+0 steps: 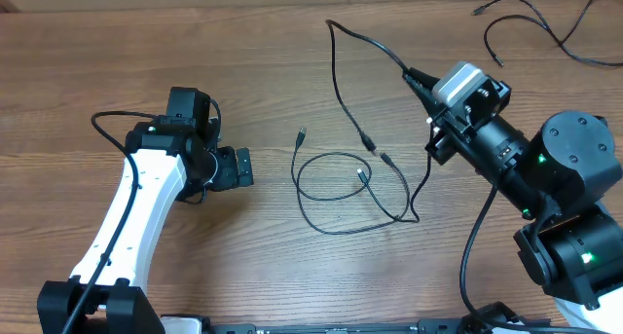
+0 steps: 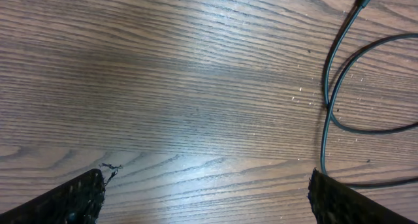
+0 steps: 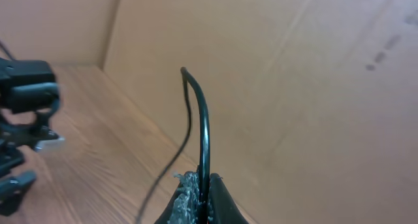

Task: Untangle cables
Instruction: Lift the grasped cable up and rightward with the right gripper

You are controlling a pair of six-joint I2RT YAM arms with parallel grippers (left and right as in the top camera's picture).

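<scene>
The right gripper (image 1: pixel 417 79) has its jaws clamped on one thin black cable (image 1: pixel 365 42), which arches up out of the grip in a springy curve and falls back to the table (image 1: pixel 146 52). The rest lies mid-table as a loose loop (image 1: pixel 331 193), with cords crossing on its right side and a small plug (image 1: pixel 301 133) at its left. The left gripper (image 1: pixel 237 167) sits low just left of the loop, jaws wide apart and holding nothing.

Nothing pins the loop, so a pull from the right would likely drag the whole bundle or cinch the crossing into a knot. A plug could also snag inside the loop. The cord is slim and smooth enough to slide out of the jaws, and one lying flat is easy for the left jaws to miss.

The cords look round and rubbery. The table is wood-grain with a soft sheen. The jaw pads are rough, black and frayed at the edges.
</scene>
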